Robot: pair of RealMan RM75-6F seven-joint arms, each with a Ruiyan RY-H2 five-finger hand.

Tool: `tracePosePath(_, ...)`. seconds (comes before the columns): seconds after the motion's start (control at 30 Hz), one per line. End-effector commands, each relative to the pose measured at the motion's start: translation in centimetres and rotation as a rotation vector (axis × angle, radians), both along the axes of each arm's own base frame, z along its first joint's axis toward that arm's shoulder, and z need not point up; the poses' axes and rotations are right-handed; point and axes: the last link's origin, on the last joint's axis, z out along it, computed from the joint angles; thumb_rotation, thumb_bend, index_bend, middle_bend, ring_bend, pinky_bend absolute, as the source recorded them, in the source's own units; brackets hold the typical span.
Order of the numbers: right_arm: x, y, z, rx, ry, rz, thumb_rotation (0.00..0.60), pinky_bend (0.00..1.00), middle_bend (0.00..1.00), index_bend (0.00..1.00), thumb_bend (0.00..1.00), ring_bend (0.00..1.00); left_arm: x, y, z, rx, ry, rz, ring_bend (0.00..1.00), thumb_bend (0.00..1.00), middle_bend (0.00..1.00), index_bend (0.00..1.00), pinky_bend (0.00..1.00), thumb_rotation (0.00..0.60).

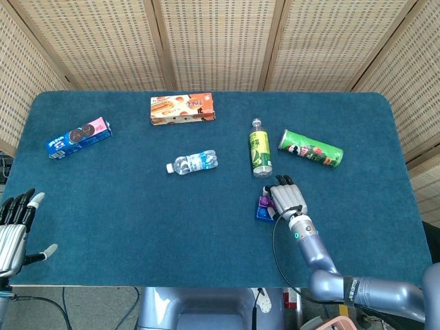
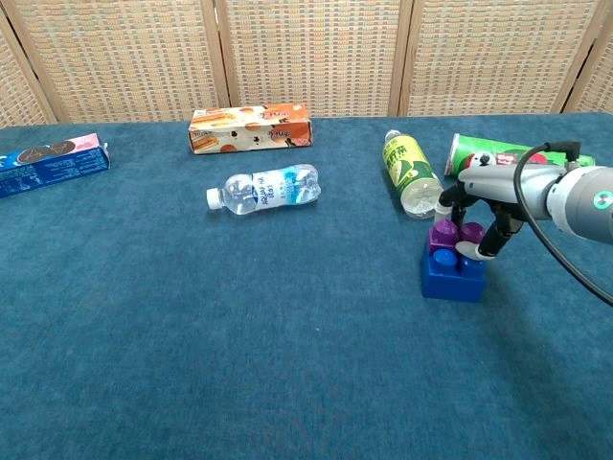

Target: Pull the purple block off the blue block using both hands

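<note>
Blocks sit near the table's (image 1: 206, 234) front right: the purple block (image 2: 454, 233) is still pressed onto the rear studs of the blue block (image 2: 453, 275), just in front of the green bottle (image 2: 410, 171) and the can (image 2: 479, 150). The right hand (image 2: 487, 206) hangs over the pair with its fingers curled down around the purple block; the chest view shows fingertips at its sides, but whether they actually grip it cannot be told. The left hand (image 1: 15, 223) waits well apart at the table's front left edge, fingers spread and holding nothing.

Both blocks look like hard, light, smooth plastic — stiff, not fragile, and likely to slide on the cloth if tugged by one hand alone. The stud fit probably resists a straight pull, so the blue block wants pinning by its lower side walls while the purple one is pinched across its opposite faces and lifted or rocked upward. The purple block is small, so a slipping grip is the likely trouble.
</note>
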Motion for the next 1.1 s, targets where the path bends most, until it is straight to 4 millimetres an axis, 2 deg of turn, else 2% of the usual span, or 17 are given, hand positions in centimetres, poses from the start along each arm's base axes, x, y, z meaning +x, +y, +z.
tracePosePath(0.03,0.5,-0.2,0.2,-0.025,-0.022,0.033,0.6,0.0,0.66,0.63,0.5,0.17,-0.1,0.1,0.0,0.001,0.0,0.002,0.0,0.05,0.0,0.0,0.0,0.6)
tracePosePath(0.27,2.5,0.1,2.1,-0.069,-0.163,0.121,0.6,0.0,0.67,0.63,0.52,0.19,-0.2,0.4,-0.1,-0.006,0.001,0.011,0.0,0.05,0.0,0.0,0.0,0.6)
tracePosePath(0.4,4.0,0.1,3.6,-0.102,-0.262,0.185,0.6,0.0,0.67,0.63,0.52,0.19,-0.3,1.2,-0.4,-0.017,-0.007,0.009,0.0,0.05,0.0,0.0,0.0,0.6)
tracePosePath(0.5,5.4,-0.3,4.5,-0.126,-0.369,0.232,0.6,0.0,0.67,0.63,0.52,0.19,-0.5,3.0,-1.0,-0.04,-0.055,0.007,0.0,0.05,0.0,0.0,0.0,0.6)
tracePosePath(0.6,6.7,-1.0,4.8,-0.122,-0.484,0.246,0.6,0.0,0.67,0.63,0.51,0.19,-0.3,5.0,-2.6,-0.119,-0.157,-0.004,0.0,0.05,0.0,0.0,0.0,0.6)
tracePosePath(0.7,8.9,-2.7,4.4,-0.096,-0.609,0.201,0.6,0.0,0.67,0.63,0.52,0.19,1.9,9.0,-4.7,-0.22,-0.312,-0.066,0.0,0.04,0.0,0.0,0.0,0.6)
tracePosePath(0.87,10.7,-3.6,3.4,-0.091,-0.673,0.173,0.6,0.0,0.67,0.63,0.52,0.19,4.6,12.2,-6.3,-0.299,-0.389,-0.109,0.0,0.01,0.0,0.0,0.0,0.6)
tracePosePath(0.93,11.3,-3.9,2.5,-0.088,-0.685,0.159,0.6,0.0,0.67,0.63,0.52,0.19,6.5,13.9,-7.1,-0.334,-0.424,-0.132,0.0,0.0,0.0,0.0,0.0,0.6)
tracePosePath(1.1,12.2,-4.1,0.5,-0.078,-0.712,0.111,0.6,0.0,0.67,0.63,0.51,0.19,10.3,16.2,-8.5,-0.389,-0.453,-0.177,0.0,0.0,0.0,0.0,0.0,0.6)
